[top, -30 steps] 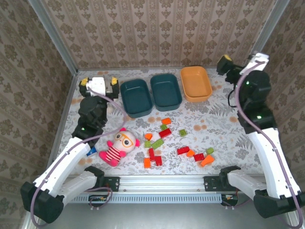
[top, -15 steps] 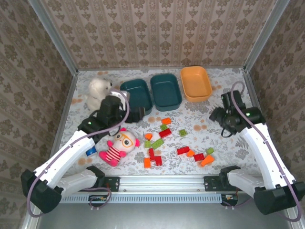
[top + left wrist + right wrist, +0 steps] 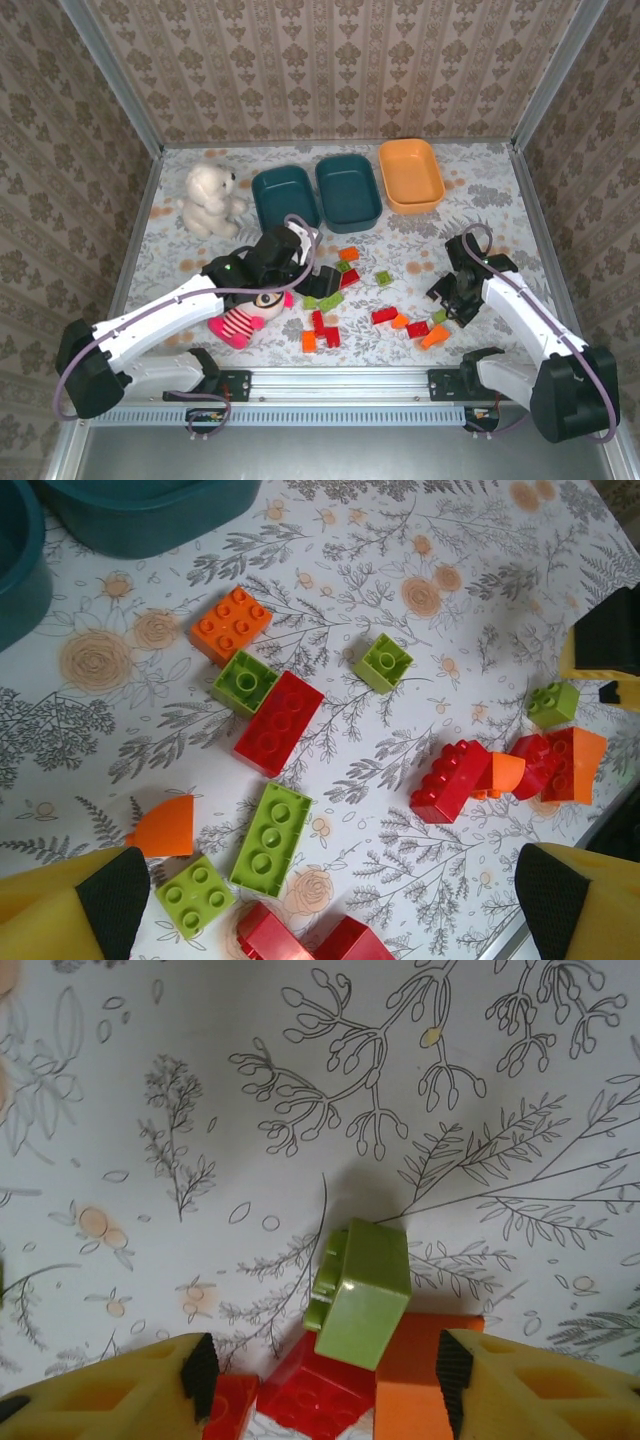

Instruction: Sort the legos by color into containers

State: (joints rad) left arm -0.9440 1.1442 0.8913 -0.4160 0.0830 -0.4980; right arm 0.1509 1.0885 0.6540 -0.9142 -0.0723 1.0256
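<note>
Small legos (image 3: 346, 279) in red, orange and lime green lie loose and scattered on the flowered tabletop (image 3: 480, 200). Behind them, side by side, stand two dark teal containers (image 3: 285, 203) and one orange container (image 3: 410, 172).

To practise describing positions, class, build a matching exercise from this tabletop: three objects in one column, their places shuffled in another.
Objects: 1 white toy dog; 2 orange bin; 3 striped doll.
Places: a right end of the bin row; b partly beneath the left arm; c left of the teal bins.
Pairs: 1-c; 2-a; 3-b.
</note>
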